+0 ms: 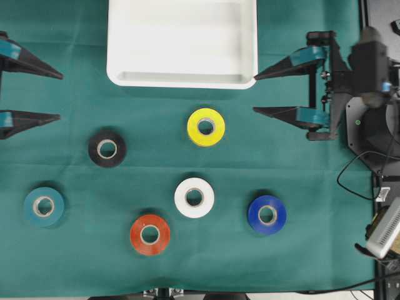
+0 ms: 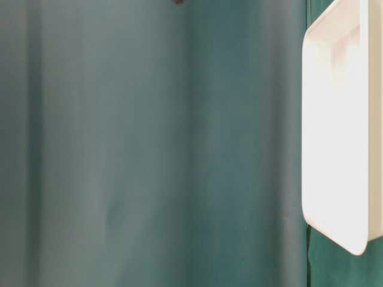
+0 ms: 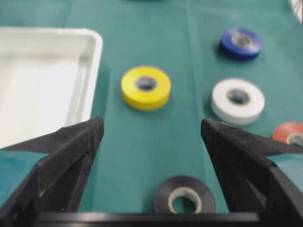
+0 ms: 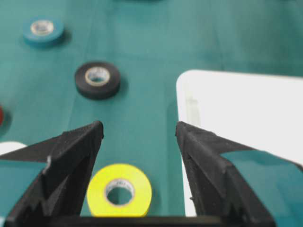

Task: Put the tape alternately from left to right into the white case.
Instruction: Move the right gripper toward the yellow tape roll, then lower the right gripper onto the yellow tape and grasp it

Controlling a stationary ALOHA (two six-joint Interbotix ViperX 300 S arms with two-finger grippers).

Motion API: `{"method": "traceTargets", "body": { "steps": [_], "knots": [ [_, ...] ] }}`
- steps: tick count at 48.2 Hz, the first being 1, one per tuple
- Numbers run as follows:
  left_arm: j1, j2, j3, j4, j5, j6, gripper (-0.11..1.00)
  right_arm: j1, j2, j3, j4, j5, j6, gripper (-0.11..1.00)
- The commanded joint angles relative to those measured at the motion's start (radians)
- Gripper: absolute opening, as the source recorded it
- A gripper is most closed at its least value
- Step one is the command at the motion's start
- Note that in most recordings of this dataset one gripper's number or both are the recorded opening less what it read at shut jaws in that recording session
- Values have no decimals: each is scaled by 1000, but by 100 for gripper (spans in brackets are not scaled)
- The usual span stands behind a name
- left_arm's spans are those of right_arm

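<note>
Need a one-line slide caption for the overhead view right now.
Six tape rolls lie on green cloth below the white case; left gripper and right gripper open, holding nothing.

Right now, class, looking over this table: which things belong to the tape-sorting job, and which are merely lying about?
Belongs to the job:
yellow roll
black roll
teal roll
white roll
red roll
blue roll
white case, nothing in it yet

Just lying about:
green cloth
grey box and black cables at the right edge
</note>
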Motion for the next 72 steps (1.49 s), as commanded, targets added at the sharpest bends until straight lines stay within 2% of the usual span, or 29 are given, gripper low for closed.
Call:
{"method": "traceTargets", "body": {
  "steps": [1, 29, 54, 72],
  "knots": [
    [-3, 32, -46, -3, 21, -6, 66, -2, 26, -49, -2, 32, 3, 72],
    [-3, 199, -161, -3, 190, -20, 66, -2, 238, -181, 0, 215, 11, 71],
    [-3, 202, -161, -3, 198, -20, 66, 6, 255, -195, 0, 222, 20, 71],
    [-3, 204, -153, -3, 198, -20, 66, 81, 337, -196, 0, 218, 97, 71]
  ]
}}
